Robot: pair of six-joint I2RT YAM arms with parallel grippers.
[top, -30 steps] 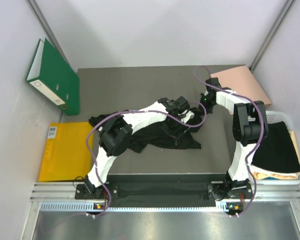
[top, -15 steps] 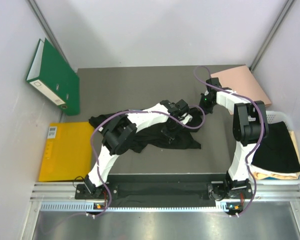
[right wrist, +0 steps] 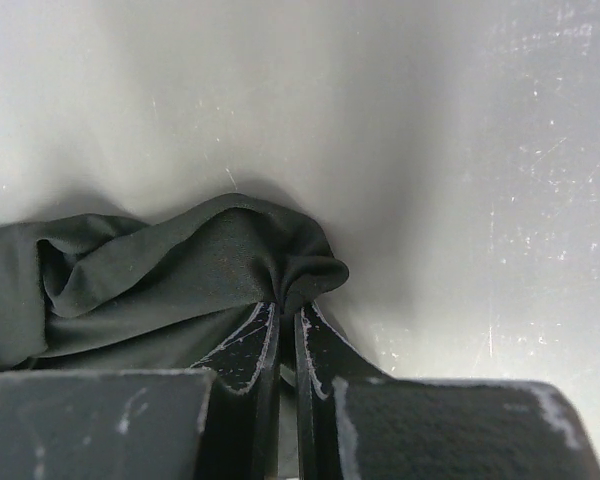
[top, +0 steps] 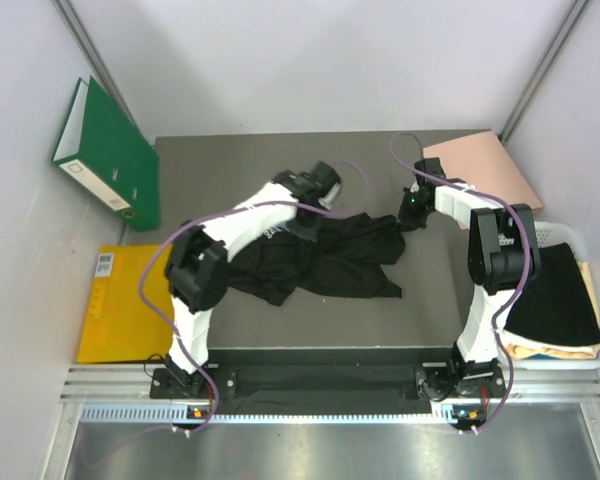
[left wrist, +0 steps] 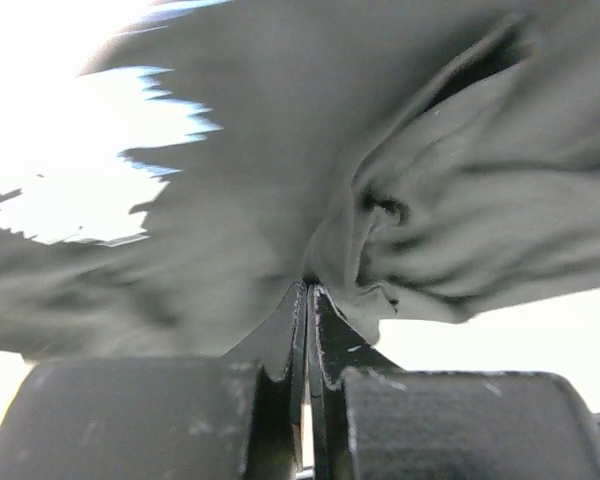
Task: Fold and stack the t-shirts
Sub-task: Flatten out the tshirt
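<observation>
On the desk (top: 230, 160), black t-shirt (top: 330, 262) lies bunched, long axis left-to-right: left jaws clenched on its far edge, right jaws on its right corner.

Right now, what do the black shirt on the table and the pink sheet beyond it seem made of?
Black t-shirt: thin, limp cloth, matte; it crumples into soft folds. Pink sheet: probably paper or card, matte; it lies flat with straight edges.
</observation>
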